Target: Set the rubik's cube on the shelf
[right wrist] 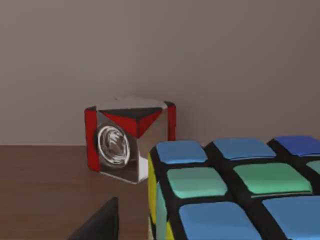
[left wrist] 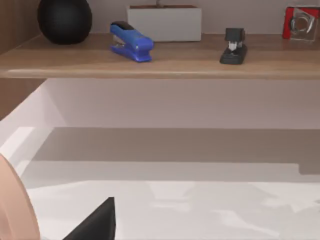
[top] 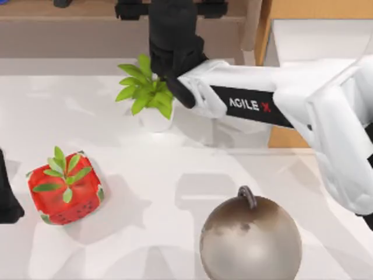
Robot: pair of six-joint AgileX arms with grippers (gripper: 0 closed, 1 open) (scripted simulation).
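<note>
In the right wrist view the rubik's cube (right wrist: 235,195) looms close, showing blue and green squares on a black grid, and rests on the brown shelf (right wrist: 45,190). One black finger (right wrist: 100,222) of my right gripper stands apart from the cube's side, with bare wood between them, so the gripper is open. From above, my right gripper (top: 172,23) reaches over the shelf (top: 70,23) at the back and hides the cube. At the table's left edge my left gripper (top: 6,198) is parked, open.
On the shelf (left wrist: 165,62) stand a black ball (left wrist: 65,17), a blue stapler (left wrist: 131,42), a white box (left wrist: 164,22), a black stapler (left wrist: 234,47) and a red-edged mirror cube (right wrist: 125,145). The table holds a potted plant (top: 145,90), a strawberry block (top: 64,186) and a metal ball (top: 250,239).
</note>
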